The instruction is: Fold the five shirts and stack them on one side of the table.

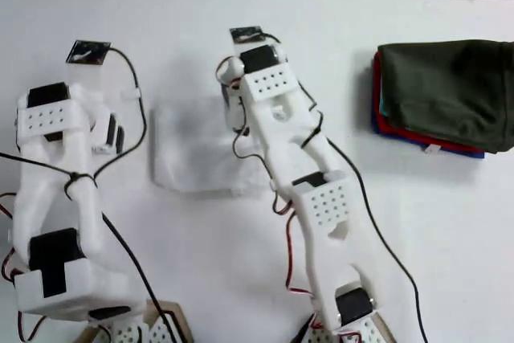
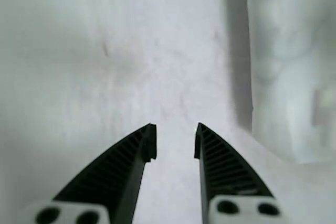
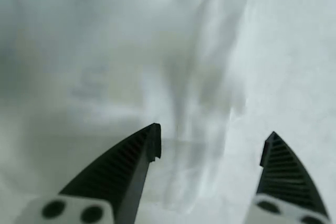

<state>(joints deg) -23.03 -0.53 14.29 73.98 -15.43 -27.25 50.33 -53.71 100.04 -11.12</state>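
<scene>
- Folding looks close to done: the white shirt (image 1: 197, 150) lies on the table (image 1: 401, 238) as a compact, roughly rectangular bundle between the two arms, well apart from the stack of folded shirts (image 1: 446, 94) at the table's far right side.
- That stack shows a dark green shirt on top, with red and blue edges beneath it. How many pieces it holds cannot be counted for certain.
- Judging by this, the white shirt is probably the last one, and the step in hand is either a final fold or picking it up to carry it over.
- The right gripper (image 3: 212, 140) hangs over the shirt's edge on the stack's side with its jaws spread wide, holding nothing.
- The left gripper (image 2: 175, 140) is over bare table beside the shirt's opposite edge, with its jaws only narrowly parted and nothing between them.
- The next move likely calls for the right gripper to drop onto the layered edge and pinch every layer at once, so that the fold does not fall open when lifted.
- No writing can be read. A small pale tag (image 1: 432, 149) sticks out at the stack's near edge, but any print on it is too small to tell.
</scene>
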